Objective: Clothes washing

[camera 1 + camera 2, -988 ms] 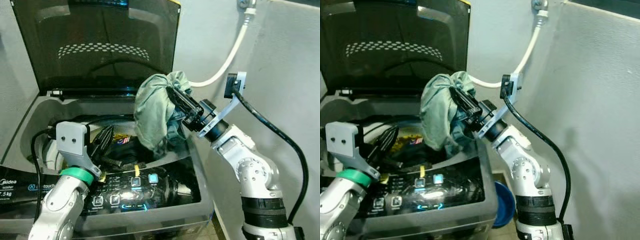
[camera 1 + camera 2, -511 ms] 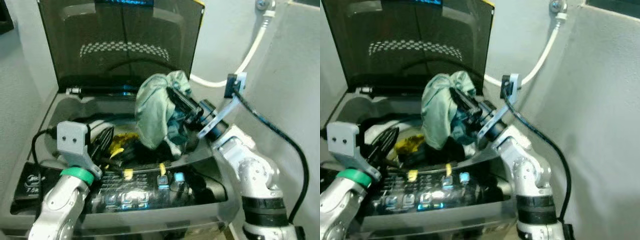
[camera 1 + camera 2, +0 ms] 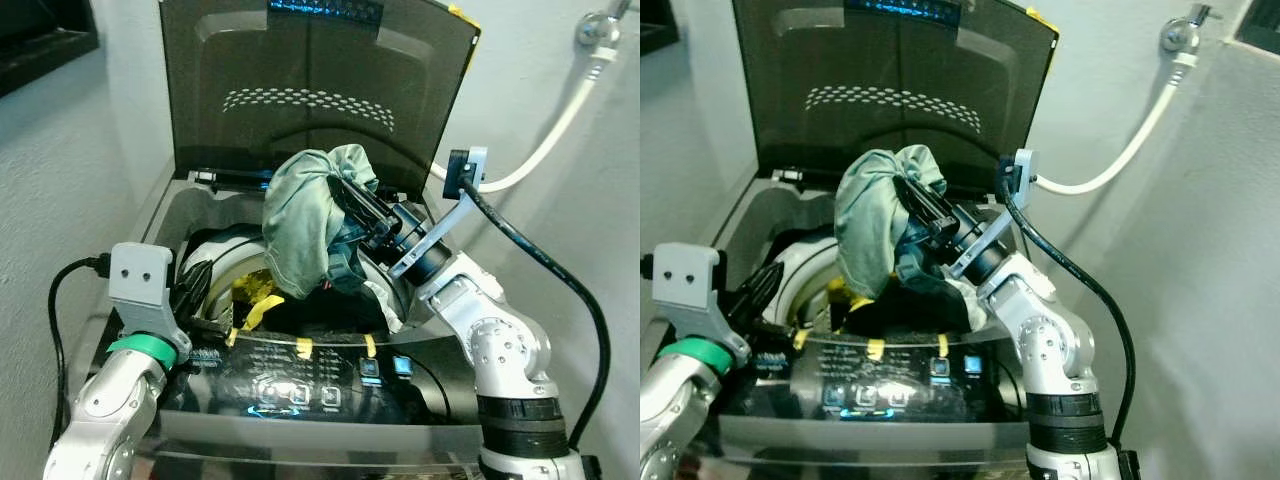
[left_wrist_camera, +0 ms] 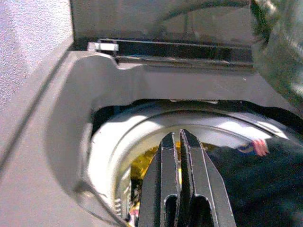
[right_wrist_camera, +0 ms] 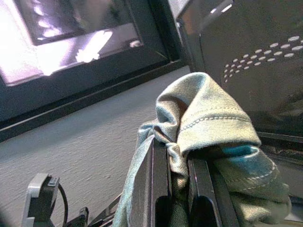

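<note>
A top-loading washing machine point(image 3: 180, 215) stands before me with its dark lid point(image 3: 310, 90) raised. My right gripper point(image 3: 345, 190) is shut on a grey-green cloth point(image 3: 300, 215), which hangs bunched above the drum opening. In the right wrist view the cloth point(image 5: 208, 118) is pinched between the black fingers point(image 5: 154, 175). Dark and yellow clothes point(image 3: 255, 290) lie inside the drum. My left gripper point(image 3: 195, 290) hovers at the drum's left rim with its fingers point(image 4: 163, 179) together and nothing held.
A lit control panel point(image 3: 300, 385) runs along the washer's front edge. A white hose point(image 3: 545, 140) leads from a wall tap point(image 3: 600, 25) at the right. Grey walls close in on both sides. A black cable point(image 3: 545, 260) loops off my right arm.
The camera has shifted, so the washer now sits more to the right and the drum shows more fully. The right gripper still holds the cloth above the drum; the left stays at the rim.
</note>
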